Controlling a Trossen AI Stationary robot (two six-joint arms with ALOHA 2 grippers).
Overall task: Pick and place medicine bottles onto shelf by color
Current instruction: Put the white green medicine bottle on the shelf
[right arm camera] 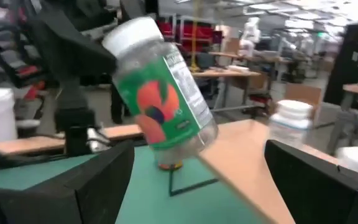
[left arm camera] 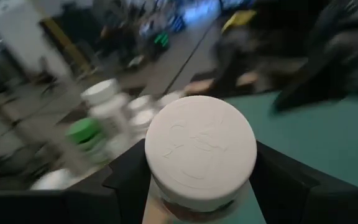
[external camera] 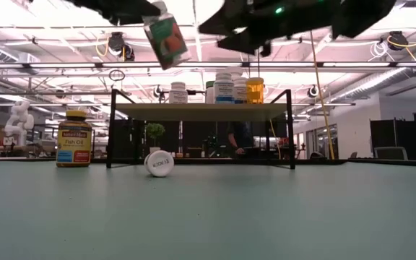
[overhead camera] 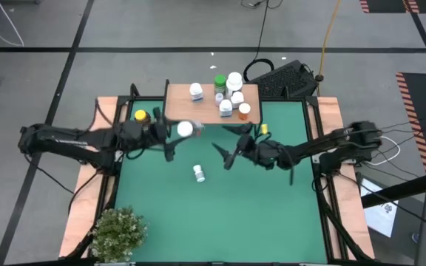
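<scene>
- Held bottle (right arm camera: 161, 102): white cap, green label with an orange patch.
- Desk (overhead camera: 220, 214): green mat, light-wood border.
- Shelf (overhead camera: 180, 111): light wood, black legs.
- Fish-oil bottle (external camera: 74, 139): amber, yellow cap.

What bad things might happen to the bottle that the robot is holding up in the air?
The left fingers grip the bottle tilted, high above the mat, so it might slip and fall. The shelf is already crowded with bottles, so setting this one down may knock some over. The right arm's open fingers wait close by and might get bumped.
</scene>
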